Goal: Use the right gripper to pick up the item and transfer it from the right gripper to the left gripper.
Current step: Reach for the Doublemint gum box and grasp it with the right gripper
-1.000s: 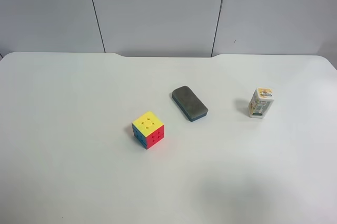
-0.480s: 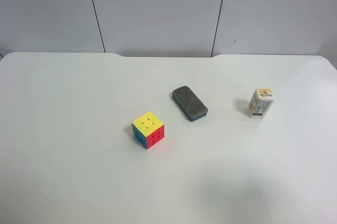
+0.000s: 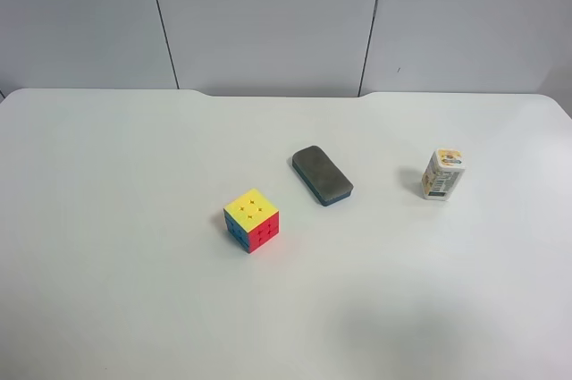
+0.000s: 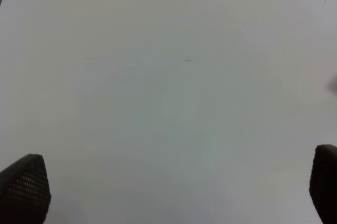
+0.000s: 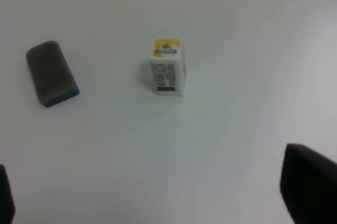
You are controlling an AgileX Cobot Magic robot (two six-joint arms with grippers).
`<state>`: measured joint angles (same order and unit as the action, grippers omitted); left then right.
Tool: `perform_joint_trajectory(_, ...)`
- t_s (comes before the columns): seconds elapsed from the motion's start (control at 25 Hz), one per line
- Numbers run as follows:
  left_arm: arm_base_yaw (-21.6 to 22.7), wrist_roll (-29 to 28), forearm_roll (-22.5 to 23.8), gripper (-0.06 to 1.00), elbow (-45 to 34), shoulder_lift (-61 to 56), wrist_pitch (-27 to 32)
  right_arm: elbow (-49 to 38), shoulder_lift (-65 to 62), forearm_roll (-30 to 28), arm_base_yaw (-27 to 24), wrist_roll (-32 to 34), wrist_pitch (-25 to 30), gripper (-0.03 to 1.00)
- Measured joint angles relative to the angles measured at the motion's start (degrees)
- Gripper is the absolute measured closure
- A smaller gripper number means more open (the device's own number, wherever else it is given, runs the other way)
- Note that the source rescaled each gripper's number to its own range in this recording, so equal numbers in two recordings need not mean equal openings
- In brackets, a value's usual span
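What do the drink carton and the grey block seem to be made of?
The drink carton looks like coated paperboard: folded edges, printed faces with a barcode. The grey block looks like matte felt or foam on a blue base, possibly plastic: rounded top, blue strip at one end.

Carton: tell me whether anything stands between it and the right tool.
Nothing visible does. In the right wrist view the carton stands alone on the table ahead of the open right tool. The eraser lies well off to one side, apart from the carton and outside the straight path.
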<state>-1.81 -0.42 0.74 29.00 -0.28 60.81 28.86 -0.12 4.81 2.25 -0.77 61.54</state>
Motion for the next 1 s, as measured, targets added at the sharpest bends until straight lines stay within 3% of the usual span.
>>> perform_joint_trajectory(0.2, 0.00, 0.00, 0.00, -0.06, 0.00, 0.00, 0.00, 0.00, 1.73, 0.00, 0.00, 0.00, 0.00, -0.03)
perform_joint_trajectory(0.44, 0.00, 0.00, 0.00, -0.06, 0.00, 0.00, 0.00, 1.53, 14.87, 0.00, 0.00, 0.00, -0.75, -0.03)
perform_joint_trajectory(0.76, 0.00, 0.00, 0.00, -0.06, 0.00, 0.00, 0.00, 9.17, 31.94, 0.00, 1.34, -0.18, -6.94, -0.03)
perform_joint_trajectory(1.0, 0.00, 0.00, 0.00, -0.06, 0.00, 0.00, 0.00, 16.47, 41.54, -0.06, 2.71, -0.23, -8.09, -0.03)
